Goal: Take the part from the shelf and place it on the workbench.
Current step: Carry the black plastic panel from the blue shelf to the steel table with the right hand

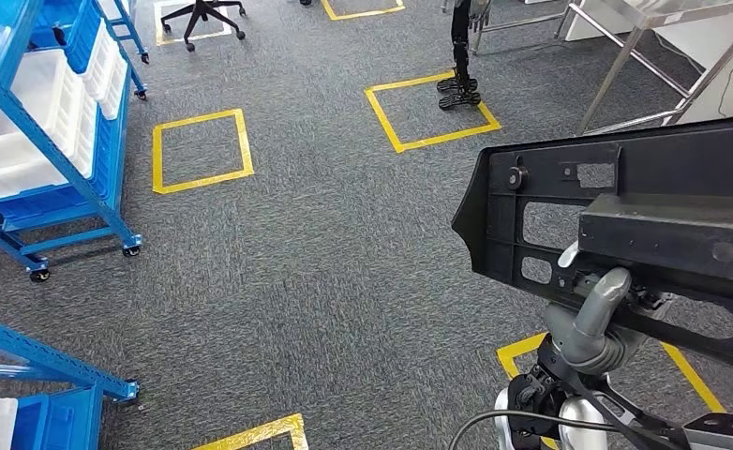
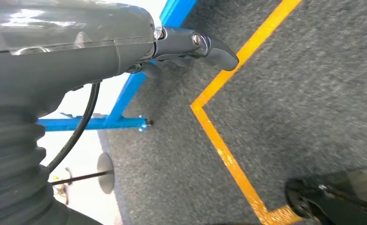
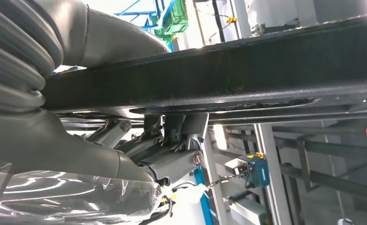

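While gripped: one part [image 1: 644, 225], right hand [image 1: 592, 314].

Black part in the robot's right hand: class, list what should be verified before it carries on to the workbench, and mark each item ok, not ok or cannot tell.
1. Black part is off the blue shelf: ok.
2. Right hand grips the part, fingers beneath it: ok.
3. Grip firm enough for walking: cannot tell.
4. Left hand holds nothing, fingers curled in: ok.
5. Carpet ahead free of obstacles: ok.
6. Workbench identified; a metal table frame stands ahead: cannot tell.
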You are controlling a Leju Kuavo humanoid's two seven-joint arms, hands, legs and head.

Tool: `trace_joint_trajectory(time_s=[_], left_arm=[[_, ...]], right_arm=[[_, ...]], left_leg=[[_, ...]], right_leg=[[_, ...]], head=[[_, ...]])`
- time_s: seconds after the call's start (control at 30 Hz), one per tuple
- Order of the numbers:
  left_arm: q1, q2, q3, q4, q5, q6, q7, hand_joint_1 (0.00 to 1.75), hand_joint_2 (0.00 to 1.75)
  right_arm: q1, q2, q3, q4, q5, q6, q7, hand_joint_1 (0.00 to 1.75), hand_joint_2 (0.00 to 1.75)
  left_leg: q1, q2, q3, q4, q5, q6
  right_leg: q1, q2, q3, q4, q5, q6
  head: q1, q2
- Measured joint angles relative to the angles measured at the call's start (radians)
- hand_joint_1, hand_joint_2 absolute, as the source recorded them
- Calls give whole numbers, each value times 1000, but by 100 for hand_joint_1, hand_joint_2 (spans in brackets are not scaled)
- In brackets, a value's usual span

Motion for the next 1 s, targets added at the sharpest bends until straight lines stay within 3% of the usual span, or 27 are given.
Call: trace_joint_trajectory(time_s=[0.07,0.13,0.17,0.2,0.23,0.3,0.37,0.4,0.47,0.53,0.57,0.63,0.67,0.7,0.73,0.77,0.83,0.87,0.93,0.97,1.0], left_arm=[[-1,-2,-2,0,-5,10,-3,0,175],[-2,-4,-4,0,-8,15,-5,0,175],[-1,-4,-4,0,-9,15,-4,0,175],[-1,-4,-4,0,-10,14,-2,0,175],[-1,-4,-4,0,-12,13,1,0,175],[-3,-4,-5,0,-16,12,10,0,175],[-3,-4,-6,0,-18,12,18,0,175],[-2,-4,-6,0,-18,12,22,0,175],[-1,-4,-6,0,-18,12,31,0,175],[-1,-3,-6,0,-18,14,36,0,175],[-1,-3,-6,0,-18,14,36,0,175],[2,-3,-6,0,-18,15,36,0,175],[4,-3,-6,0,-18,15,36,0,175],[6,-3,-6,0,-18,15,36,0,175],[7,-3,-6,0,-18,15,37,0,175],[8,-3,-6,0,-18,15,38,0,175],[7,-3,-6,0,-17,15,41,0,175],[7,-2,-6,0,-16,15,43,0,175],[5,-2,-6,0,-15,16,45,0,175],[3,-3,-5,0,-14,17,46,0,175],[2,-4,-5,0,-14,17,46,0,175]], right_arm=[[5,1,-1,-8,3,0,0,175,175],[9,1,1,-11,6,-1,0,175,175],[10,1,3,-11,7,-3,0,175,175],[13,1,6,-11,7,-6,0,175,175],[16,1,10,-11,8,-8,0,175,175],[21,2,15,-14,12,-12,0,175,175],[27,3,18,-22,17,-11,0,175,175],[31,4,19,-27,19,-10,0,175,175],[41,6,22,-34,21,-8,0,175,175],[47,8,23,-41,21,-6,0,175,175],[48,9,25,-44,21,-6,0,175,175],[50,10,30,-46,21,-6,0,175,175],[51,10,32,-46,21,-6,0,175,175],[53,10,33,-46,21,-6,0,175,175],[54,10,34,-46,21,-6,0,175,175],[55,10,34,-46,21,-6,0,175,175],[55,10,36,-46,20,-6,0,175,175],[55,10,37,-46,20,-7,0,175,175],[55,10,40,-45,19,-13,0,175,175],[55,10,41,-45,18,-21,0,175,175],[56,9,41,-45,17,-32,0,175,175]], left_leg=[[4,27,4,-19,12,9],[3,55,3,-25,16,13],[2,70,2,-24,15,13],[2,84,2,-24,14,12],[3,99,2,-23,13,10],[6,122,2,-15,6,2],[4,139,3,-3,-5,-11],[2,147,4,2,-10,-18],[2,165,9,3,-16,-29],[8,143,4,25,-36,-40],[10,118,-12,63,-61,-44],[12,72,-72,194,-129,-48],[12,64,-105,260,-152,-48],[12,61,-126,299,-158,-47],[12,58,-130,299,-143,-45],[12,53,-114,256,-108,-40],[12,13,-55,115,-35,-29],[12,-10,-31,59,-14,-24],[9,-33,-14,17,-10,-18],[9,-23,-12,12,-7,-14],[9,-11,-9,6,-3,-9]], right_leg=[[5,-42,-27,53,-38,8],[3,-102,-84,177,-106,14],[0,-116,-109,234,-129,19],[-5,-125,-121,262,-133,24],[-11,-133,-112,252,-119,29],[-19,-164,-43,131,-61,38],[-17,-201,16,24,-31,32],[-13,-209,25,4,-32,25],[-9,-188,23,2,-34,9],[-10,-166,23,-1,-30,-4],[-12,-156,23,-3,-28,-10],[-11,-133,22,-4,-26,-18],[-9,-119,22,-3,-26,-19],[-7,-104,22,-2,-25,-20],[-6,-89,22,-1,-25,-20],[-5,-75,24,-1,-25,-20],[-4,-48,25,1,-25,-18],[-5,-35,23,2,-24,-14],[-9,-14,17,2,-21,-2],[-12,-2,14,0,-17,6],[-12,-8,12,1,-18,12]], head=[[0,0],[0,0],[0,0],[0,0],[0,0],[0,0],[0,0],[0,0],[0,0],[0,0],[0,0],[0,0],[0,0],[0,0],[0,0],[0,0],[0,0],[0,0],[0,0],[0,0],[0,0]])
